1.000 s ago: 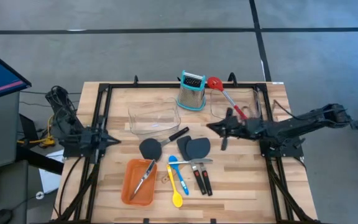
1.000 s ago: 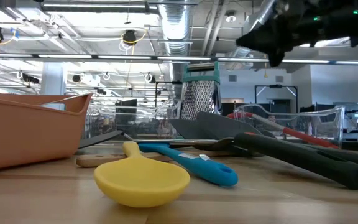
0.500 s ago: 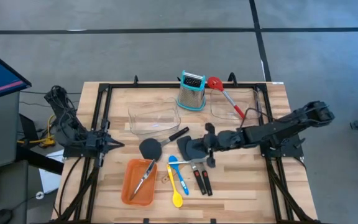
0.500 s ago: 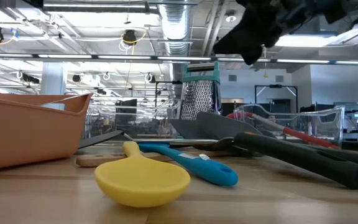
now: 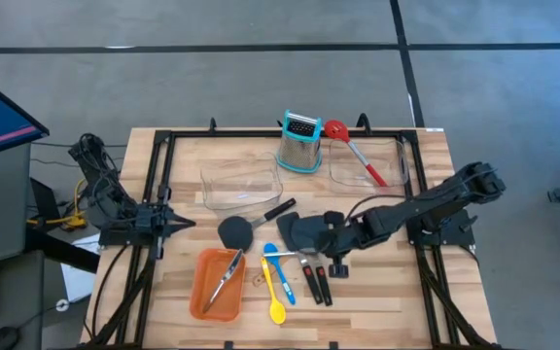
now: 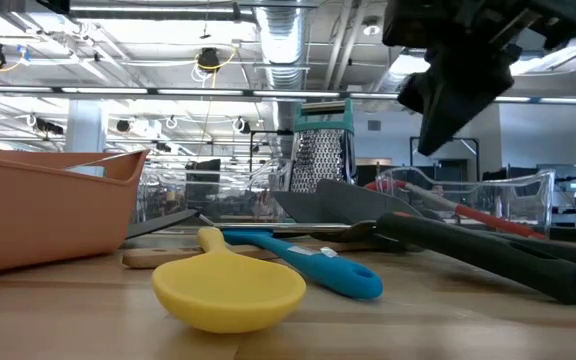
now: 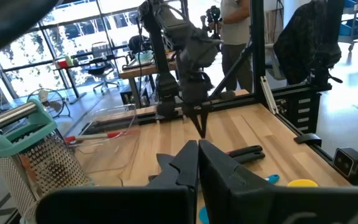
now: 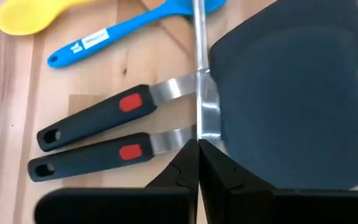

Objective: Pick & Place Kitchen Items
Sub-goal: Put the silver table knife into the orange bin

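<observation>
Over the dark spatula head (image 8: 291,99), right gripper (image 5: 336,255) hovering with fingers pressed together, holding nothing. Directly below it in the right wrist view: two black-handled tools (image 8: 98,134) lying side by side, steel shanks touching the spatula's edge; blue spoon (image 8: 129,31) and yellow spoon (image 8: 27,14) just beyond them.

Landmark = orange tray (image 5: 216,284). Steel tongs (image 5: 226,276) already inside it. Blue and yellow spoons just beside it, then the black-handled pair, all toward the right arm. Round grey spatula (image 5: 236,230) just behind the tray, toward the far edge. Clear bins farther back, red slotted spoon (image 5: 353,148) leaning in one, box grater (image 5: 299,142) between them.

Left gripper (image 5: 175,223) parked at the left frame, well apart from the tray, fingers closed, empty.

Step, as a guess: approach/aim for the next pick, nothing grasped yet. Target probably the spatula or one black-handled tool; cannot tell which.

Next move needs: open fingers first, line up across a handle, not the wide head, then descend. Risk: neighbours touching, easy to drag both.
</observation>
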Tool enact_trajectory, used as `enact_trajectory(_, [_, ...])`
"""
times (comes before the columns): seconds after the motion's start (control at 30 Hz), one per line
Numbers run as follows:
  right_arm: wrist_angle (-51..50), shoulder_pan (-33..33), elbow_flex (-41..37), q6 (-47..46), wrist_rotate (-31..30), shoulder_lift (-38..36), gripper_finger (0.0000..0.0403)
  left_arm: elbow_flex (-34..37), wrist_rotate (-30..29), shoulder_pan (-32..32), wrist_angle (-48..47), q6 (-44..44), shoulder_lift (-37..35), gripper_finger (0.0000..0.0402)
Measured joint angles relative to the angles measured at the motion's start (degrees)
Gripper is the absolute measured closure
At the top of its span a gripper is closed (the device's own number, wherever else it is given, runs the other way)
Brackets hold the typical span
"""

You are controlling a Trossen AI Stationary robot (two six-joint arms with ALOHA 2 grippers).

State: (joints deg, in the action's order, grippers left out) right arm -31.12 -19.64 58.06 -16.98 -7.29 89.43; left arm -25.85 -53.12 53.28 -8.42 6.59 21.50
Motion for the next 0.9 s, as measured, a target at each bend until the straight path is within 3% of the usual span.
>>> enact_trajectory(0.4, [7.3, -1.24, -0.02, -2.35, -0.16, 7.2, 0.0391, 0.0, 0.0, 0.0, 0.25, -0.01, 0.0, 0.0401])
enact_trajectory(0.63, [7.08, -1.41, -0.07, -2.15, -0.25, 8.42, 0.0312, 0.0, 0.0, 0.0, 0.5, -0.02, 0.0, 0.0401])
enact_trajectory(0.9, [6.7, -1.2, -0.07, -2.13, -5.01, 8.45, 0.022, 0.0, 0.0, 0.0, 0.54, -0.04, 0.0, 0.0401])
